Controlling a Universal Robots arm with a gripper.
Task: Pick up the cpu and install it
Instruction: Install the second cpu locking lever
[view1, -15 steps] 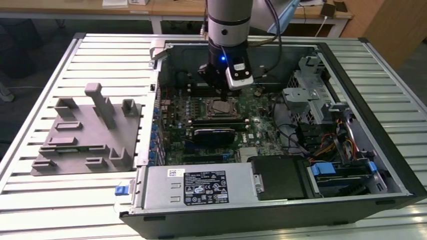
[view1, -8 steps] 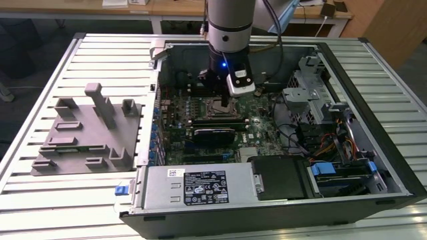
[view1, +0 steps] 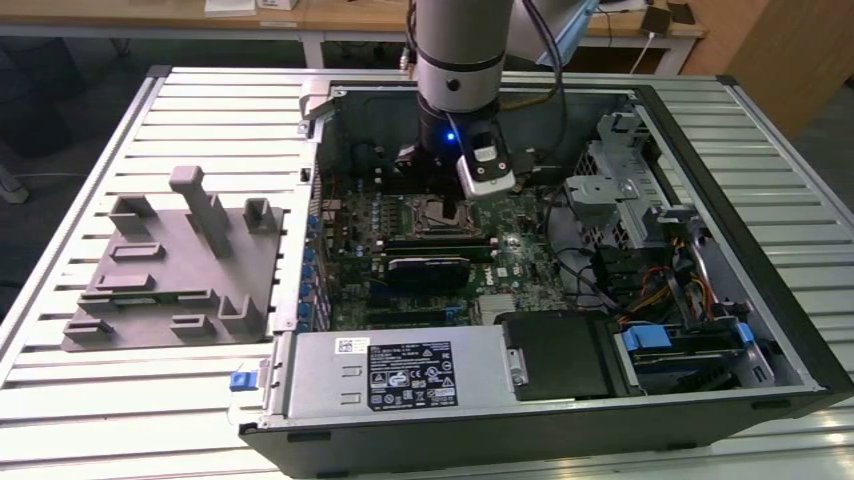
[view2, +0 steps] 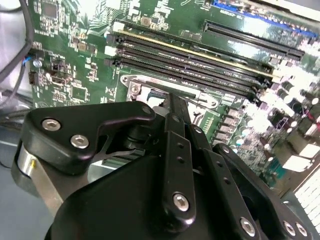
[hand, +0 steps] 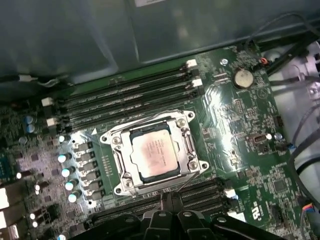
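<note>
In the first wrist view the cpu (hand: 156, 152), a pale silvery square chip, lies flat inside the metal socket frame (hand: 191, 150) on the green motherboard (hand: 240, 120). My gripper (hand: 169, 198) hovers just beside the socket's edge, its black fingers pressed together with nothing between them. The second wrist view has the same fingertips (view2: 171, 102) over a corner of the socket frame (view2: 134, 88). In the exterior view the arm (view1: 458, 60) reaches down into the open computer case, with the gripper (view1: 445, 192) right above the socket (view1: 442, 213).
Memory slots (hand: 125, 97) run along one side of the socket and a row of capacitors (hand: 67, 165) along another. In the exterior view a grey fixture block (view1: 174, 265) lies at the left, the power supply (view1: 394, 375) at the front, and a drive cage and cables (view1: 641, 250) at the right.
</note>
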